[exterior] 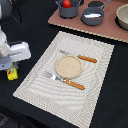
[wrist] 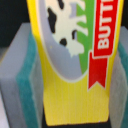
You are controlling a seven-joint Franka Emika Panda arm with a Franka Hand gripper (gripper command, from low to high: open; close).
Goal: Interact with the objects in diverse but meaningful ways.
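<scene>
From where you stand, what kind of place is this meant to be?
Probably a pretend kitchen or dining setup on a dark tabletop. A striped placemat holds a small plate with a knife and fork beside it, and toy pots sit on a board behind. The gripper holds a yellow butter packet.

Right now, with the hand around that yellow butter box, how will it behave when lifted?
The butter box looks flat-sided and stiff, so it probably won't flop. Its printed face seems glossy, maybe slippery, though the padded fingers flank both sides. Being a small toy, it's likely light.
</scene>
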